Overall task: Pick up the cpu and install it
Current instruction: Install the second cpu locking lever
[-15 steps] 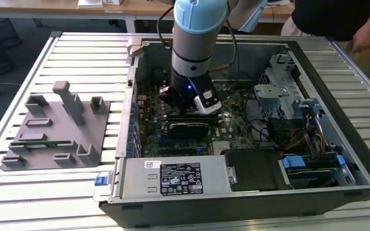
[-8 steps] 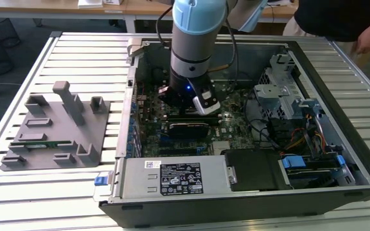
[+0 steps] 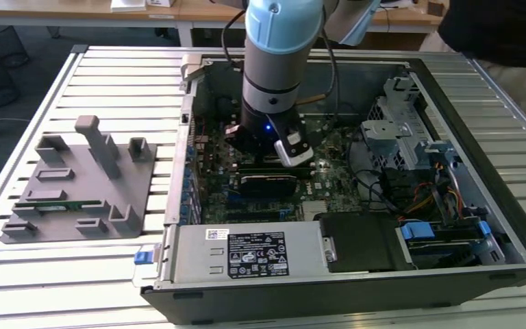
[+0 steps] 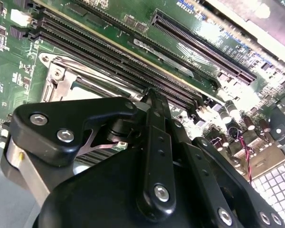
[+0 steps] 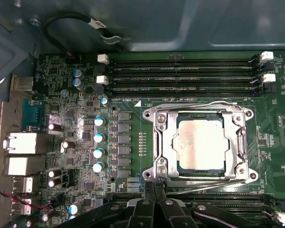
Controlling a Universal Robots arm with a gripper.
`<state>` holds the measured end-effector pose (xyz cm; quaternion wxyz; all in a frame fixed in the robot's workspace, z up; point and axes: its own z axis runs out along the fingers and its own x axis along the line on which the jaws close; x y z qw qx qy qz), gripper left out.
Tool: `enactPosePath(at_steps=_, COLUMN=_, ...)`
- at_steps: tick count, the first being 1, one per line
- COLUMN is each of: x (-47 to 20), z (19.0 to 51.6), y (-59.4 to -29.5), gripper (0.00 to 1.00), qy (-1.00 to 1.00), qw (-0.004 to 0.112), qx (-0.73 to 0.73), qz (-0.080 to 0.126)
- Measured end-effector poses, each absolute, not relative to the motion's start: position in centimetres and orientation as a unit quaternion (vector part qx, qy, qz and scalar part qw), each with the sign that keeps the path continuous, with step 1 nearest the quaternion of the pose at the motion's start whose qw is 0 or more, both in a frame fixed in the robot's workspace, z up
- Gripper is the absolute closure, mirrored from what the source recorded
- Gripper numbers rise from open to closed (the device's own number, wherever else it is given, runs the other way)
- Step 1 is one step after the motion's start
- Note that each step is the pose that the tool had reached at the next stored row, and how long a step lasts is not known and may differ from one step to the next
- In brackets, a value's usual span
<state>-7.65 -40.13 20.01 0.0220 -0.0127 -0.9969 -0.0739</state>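
The cpu (image 5: 201,144), a silver square chip with a pale rim, lies flat in the motherboard socket. The socket's metal frame (image 5: 154,137) is folded down around it, and thin lever wires run along the frame's edges. My gripper (image 5: 154,188) is shut, its two black fingers pressed together with nothing visible between them. Their tips sit at a corner of the socket frame, just off the cpu's edge. In the second wrist view the shut fingers (image 4: 157,142) point at the socket frame (image 4: 61,76) beside the memory slots. The arm (image 3: 268,89) reaches down into the open computer case (image 3: 446,271).
Black memory slots (image 5: 180,76) run beside the socket. A grey fixture plate (image 3: 71,185) holding a green memory stick (image 3: 57,203) lies at the exterior view's left. Drive cage (image 3: 400,123), cables and power supply (image 3: 244,253) crowd the case. A person (image 3: 501,34) stands at the upper right.
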Motion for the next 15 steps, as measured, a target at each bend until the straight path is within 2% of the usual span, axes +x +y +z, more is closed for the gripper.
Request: enactPosePath(at_steps=15, x=-7.65, z=20.24, y=-40.62, gripper=0.89, qy=-0.997, qw=0.022, qx=-0.013, qz=-0.079)
